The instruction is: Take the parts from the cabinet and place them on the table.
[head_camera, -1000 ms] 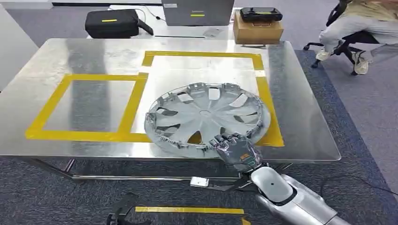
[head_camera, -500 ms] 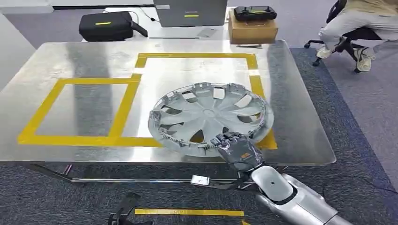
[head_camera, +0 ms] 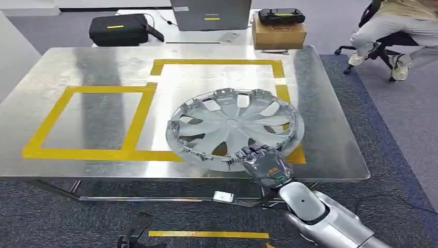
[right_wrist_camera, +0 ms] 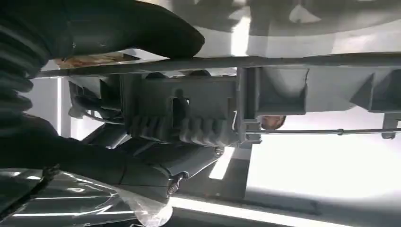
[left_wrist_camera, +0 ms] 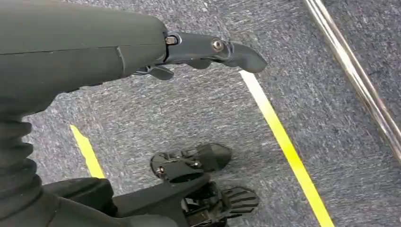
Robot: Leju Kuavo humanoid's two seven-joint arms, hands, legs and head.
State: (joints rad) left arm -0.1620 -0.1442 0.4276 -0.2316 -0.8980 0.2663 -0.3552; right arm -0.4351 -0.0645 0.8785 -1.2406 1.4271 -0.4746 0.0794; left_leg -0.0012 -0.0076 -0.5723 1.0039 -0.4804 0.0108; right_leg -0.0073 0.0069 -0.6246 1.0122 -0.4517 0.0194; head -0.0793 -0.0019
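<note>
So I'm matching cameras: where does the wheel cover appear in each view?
Head view: wheel cover on the table, right of centre.
Left wrist view: carpet, no cover.
Right wrist view: its ribbed rim, close up.
Shared landmark: right hand gripping the rim.

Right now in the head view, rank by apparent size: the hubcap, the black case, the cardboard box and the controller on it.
1. hubcap, nearest the camera, held by the right hand
2. black case
3. cardboard box
4. controller

The last three sit farther back, so they look smaller.
</note>
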